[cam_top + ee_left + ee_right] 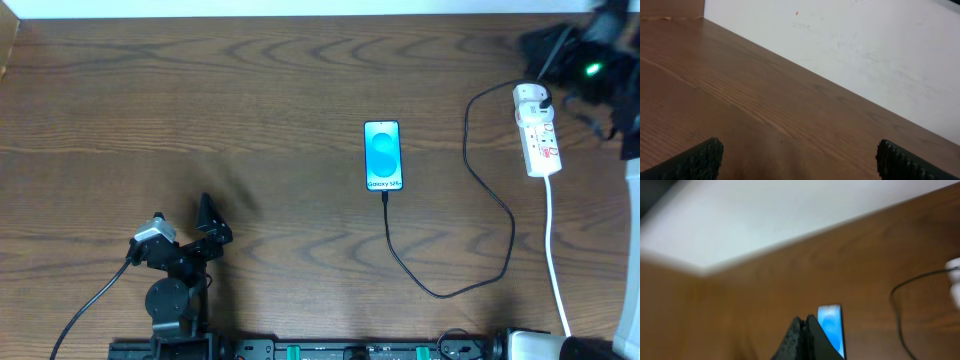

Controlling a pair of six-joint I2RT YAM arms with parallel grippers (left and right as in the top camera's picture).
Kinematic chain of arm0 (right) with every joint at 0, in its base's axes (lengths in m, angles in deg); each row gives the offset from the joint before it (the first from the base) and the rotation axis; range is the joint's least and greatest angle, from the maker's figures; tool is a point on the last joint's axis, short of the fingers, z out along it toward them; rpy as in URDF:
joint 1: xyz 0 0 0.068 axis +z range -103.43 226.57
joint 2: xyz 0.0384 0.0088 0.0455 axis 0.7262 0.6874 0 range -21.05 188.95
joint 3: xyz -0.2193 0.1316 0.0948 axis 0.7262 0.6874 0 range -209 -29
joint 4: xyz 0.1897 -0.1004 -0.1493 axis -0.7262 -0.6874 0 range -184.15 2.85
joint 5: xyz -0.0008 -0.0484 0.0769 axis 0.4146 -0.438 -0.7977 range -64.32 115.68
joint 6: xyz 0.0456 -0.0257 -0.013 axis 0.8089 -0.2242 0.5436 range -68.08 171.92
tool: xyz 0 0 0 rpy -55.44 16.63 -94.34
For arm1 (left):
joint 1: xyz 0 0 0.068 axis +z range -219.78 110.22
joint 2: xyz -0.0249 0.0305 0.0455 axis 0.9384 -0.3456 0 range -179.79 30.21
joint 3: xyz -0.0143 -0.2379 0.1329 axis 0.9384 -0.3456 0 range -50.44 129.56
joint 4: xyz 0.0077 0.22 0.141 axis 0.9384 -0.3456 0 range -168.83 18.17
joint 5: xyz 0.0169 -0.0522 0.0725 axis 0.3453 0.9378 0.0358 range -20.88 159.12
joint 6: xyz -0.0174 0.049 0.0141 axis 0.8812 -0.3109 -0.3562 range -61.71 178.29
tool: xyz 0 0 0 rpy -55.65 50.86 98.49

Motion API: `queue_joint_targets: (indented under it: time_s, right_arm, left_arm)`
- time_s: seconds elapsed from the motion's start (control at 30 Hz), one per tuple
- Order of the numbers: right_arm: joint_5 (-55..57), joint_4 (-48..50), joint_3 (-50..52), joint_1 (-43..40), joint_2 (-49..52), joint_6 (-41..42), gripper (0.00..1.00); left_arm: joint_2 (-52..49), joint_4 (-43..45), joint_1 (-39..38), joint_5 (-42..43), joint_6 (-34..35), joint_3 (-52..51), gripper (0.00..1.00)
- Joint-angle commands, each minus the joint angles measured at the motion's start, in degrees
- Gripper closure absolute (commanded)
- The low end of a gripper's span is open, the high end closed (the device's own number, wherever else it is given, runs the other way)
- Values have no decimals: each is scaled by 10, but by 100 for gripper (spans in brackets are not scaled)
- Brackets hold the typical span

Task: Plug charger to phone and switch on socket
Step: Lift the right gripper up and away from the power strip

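The phone [383, 155] lies at table [250, 100] centre, socket [537, 130] far right; charger [480, 280] loops between them.

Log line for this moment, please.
left gripper open, empty | right gripper shut, near socket | charger tip at phone bottom edge | socket on/off unreadable

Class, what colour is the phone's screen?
Light blue and teal, with dark text; the phone shows best in the overhead view.
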Motion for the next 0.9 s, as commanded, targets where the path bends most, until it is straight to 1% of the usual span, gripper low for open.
queue_joint_targets:
  time_s: [0.0, 0.03, 0.1, 0.2, 0.23, 0.27, 0.37, 0.4, 0.47, 0.5, 0.77, 0.87]
  right_arm:
    - [60, -72, 0, 24, -2, -188, 95]
    - [120, -103, 0, 29, -2, -195, 99]
    - [231, -152, 0, 32, -2, -185, 99]
    - [382, -199, 0, 32, -2, -129, 99]
    - [412, -203, 0, 32, -2, -112, 98]
    - [424, -205, 0, 32, -2, -102, 92]
    - [418, -212, 0, 33, -2, -102, 81]
    - [414, -213, 0, 33, -3, -102, 73]
    - [409, -222, 0, 33, -3, -102, 37]
    - [406, -228, 0, 32, -3, -103, 1]
    - [360, -283, 0, 32, -2, -102, 1]
    - [346, -290, 0, 32, -2, -102, 1]
  left_arm:
    - [4, -23, -2, -12, 5, -10, 2]
    - [4, -23, -2, -12, 5, -10, 2]
    - [4, -23, -2, -12, 5, -10, 2]
    - [4, -23, -2, -12, 5, -10, 2]
    - [4, -23, -2, -12, 5, -10, 2]
    - [4, -23, -2, -12, 5, -10, 2]
    - [4, -23, -2, -12, 5, -10, 2]
    - [4, -23, -2, -12, 5, -10, 2]
    - [4, -23, -2, -12, 5, -10, 2]
    - [4, -23, -2, -12, 5, -10, 2]
    - [4, -23, -2, -12, 5, -10, 2]
    - [4, -23, -2, -12, 5, -10, 2]
